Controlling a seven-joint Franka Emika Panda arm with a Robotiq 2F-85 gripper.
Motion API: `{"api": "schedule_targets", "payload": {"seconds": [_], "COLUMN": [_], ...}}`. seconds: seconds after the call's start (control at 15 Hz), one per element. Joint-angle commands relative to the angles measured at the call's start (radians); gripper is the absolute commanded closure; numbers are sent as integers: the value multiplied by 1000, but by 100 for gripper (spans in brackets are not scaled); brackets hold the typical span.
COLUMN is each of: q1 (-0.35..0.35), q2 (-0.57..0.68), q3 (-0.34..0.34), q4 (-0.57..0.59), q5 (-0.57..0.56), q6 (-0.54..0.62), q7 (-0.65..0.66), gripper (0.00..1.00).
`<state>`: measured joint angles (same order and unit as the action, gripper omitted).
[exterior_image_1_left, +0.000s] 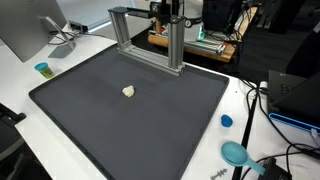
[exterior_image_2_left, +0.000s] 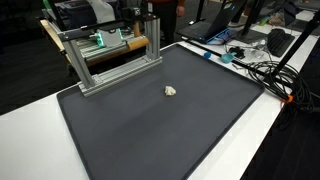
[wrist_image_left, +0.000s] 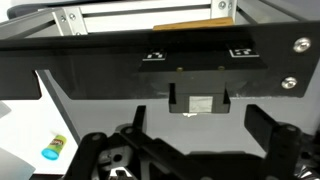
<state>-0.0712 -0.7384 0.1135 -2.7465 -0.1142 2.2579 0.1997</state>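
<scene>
A small crumpled whitish object (exterior_image_1_left: 128, 91) lies alone near the middle of a dark grey mat (exterior_image_1_left: 150, 130); it also shows in an exterior view (exterior_image_2_left: 171, 91). My gripper (wrist_image_left: 198, 120) is open and empty, its two dark fingers spread wide. It sits high behind the aluminium frame (exterior_image_1_left: 140, 50), far from the whitish object, and only its dark body shows at the top edge of an exterior view (exterior_image_1_left: 166, 8). The wrist view looks at a dark crossbar (wrist_image_left: 160, 55) with bolts and a small black bracket with a white label (wrist_image_left: 198, 102). The whitish object is hidden in the wrist view.
The frame (exterior_image_2_left: 110, 65) stands along the mat's far edge. A small yellow-green tub (exterior_image_1_left: 42, 69) and a monitor (exterior_image_1_left: 30, 25) stand off one side of the mat. A blue cap (exterior_image_1_left: 227, 121), a teal scoop (exterior_image_1_left: 235, 153) and cables (exterior_image_2_left: 260, 65) lie off the other.
</scene>
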Motion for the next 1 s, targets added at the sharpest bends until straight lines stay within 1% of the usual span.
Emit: {"api": "schedule_targets", "payload": {"seconds": [0.0, 0.4, 0.73, 0.93], "q1": [23, 64, 45, 57], "q2": [14, 26, 16, 8], "q3": [-34, -68, -62, -65], "q4": [1, 2, 1, 1], "q5": [27, 77, 64, 72], "q6": [21, -16, -61, -91], "q7": [-26, -81, -60, -71], "gripper": [0, 0, 0, 0]}}
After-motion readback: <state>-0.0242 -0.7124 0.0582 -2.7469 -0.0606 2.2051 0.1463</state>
